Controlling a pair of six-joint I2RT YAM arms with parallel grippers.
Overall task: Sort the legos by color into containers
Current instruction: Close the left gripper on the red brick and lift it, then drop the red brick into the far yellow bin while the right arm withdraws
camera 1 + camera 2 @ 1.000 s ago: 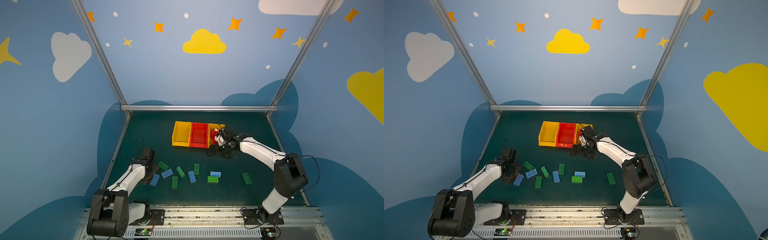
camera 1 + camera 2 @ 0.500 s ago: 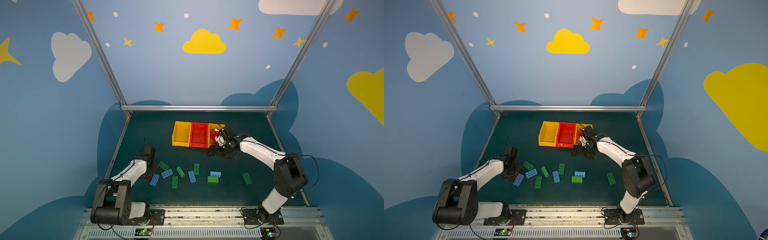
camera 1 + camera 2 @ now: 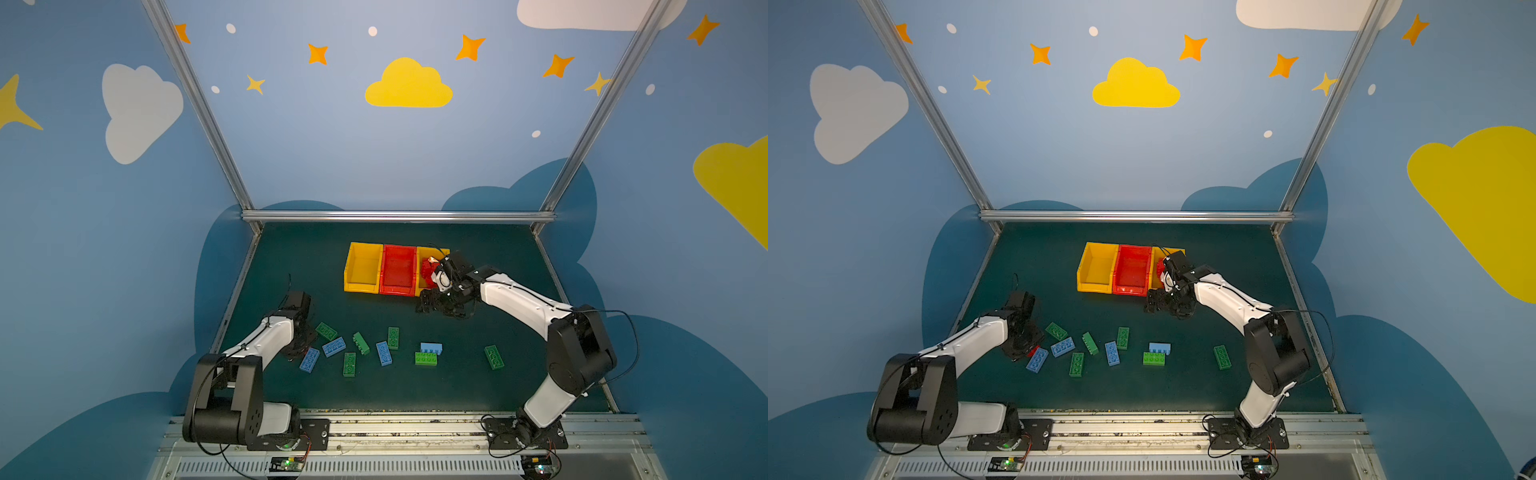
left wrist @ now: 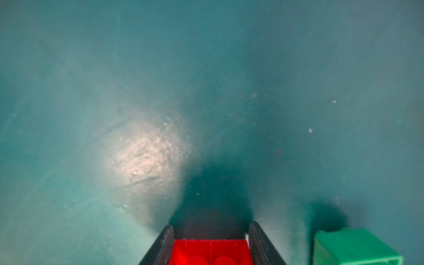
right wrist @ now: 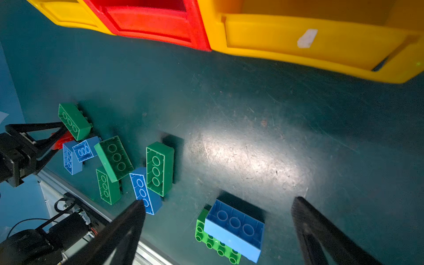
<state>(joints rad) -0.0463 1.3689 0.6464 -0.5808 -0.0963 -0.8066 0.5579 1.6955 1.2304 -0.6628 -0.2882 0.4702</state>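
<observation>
Left wrist cam: red lego (image 4: 210,251) pinched in left hand (image 4: 211,226)

top views: high up, side by side, looking down on the whole mat (image 3: 415,390).
left wrist: very close to the mat.
right wrist: low, facing the bins (image 5: 252,39), also in both top views.

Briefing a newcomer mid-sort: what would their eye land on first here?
The yellow-red-yellow bins mid-table, with red bricks heaped in the right-hand yellow one. In front, green and blue bricks lie scattered; at their left end the left gripper has its jaws tight on a red brick, while the right gripper hangs open before the bins.
</observation>
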